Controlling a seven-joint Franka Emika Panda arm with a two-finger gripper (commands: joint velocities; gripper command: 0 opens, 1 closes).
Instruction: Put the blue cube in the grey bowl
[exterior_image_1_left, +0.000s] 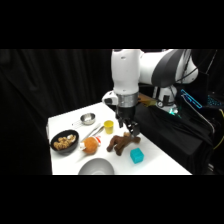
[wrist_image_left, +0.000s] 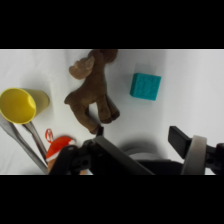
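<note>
Side view: gripper (exterior_image_1_left: 128, 127) hovers above the brown plush toy (exterior_image_1_left: 122, 143), fingers spread, holding nothing. The blue cube (exterior_image_1_left: 137, 156) rests on the surface at the toy's 4 o'clock; grey bowl (exterior_image_1_left: 96, 167) at 7. Advisable: shift toward 4 o'clock, centre over the cube, then descend.

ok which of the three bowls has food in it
The black bowl at the table's left edge; it holds pale food pieces. The small metal bowl and the grey bowl look empty.
</note>
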